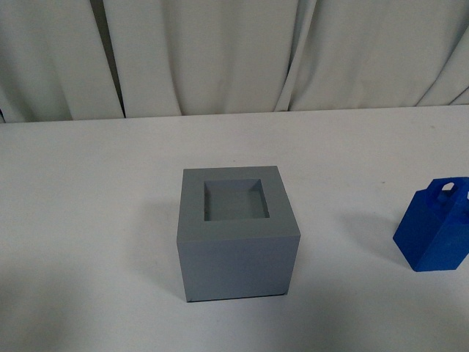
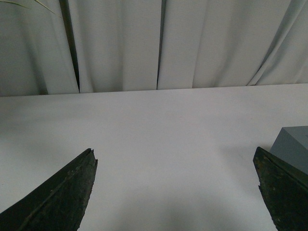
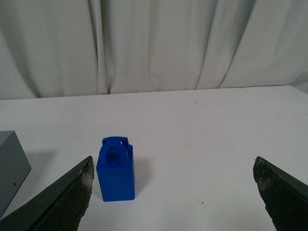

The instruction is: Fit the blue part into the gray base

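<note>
The gray base is a matte cube with an empty square recess in its top, in the middle of the white table. The blue part stands upright at the table's right, its loop handle on top, apart from the base. Neither arm shows in the front view. My right gripper is open and empty; the blue part stands ahead of it, close to one finger, with a corner of the gray base beside it. My left gripper is open and empty over bare table, with a corner of the gray base behind one finger.
The white table ends at a wall of pale folded curtains at the back. Nothing else stands on it.
</note>
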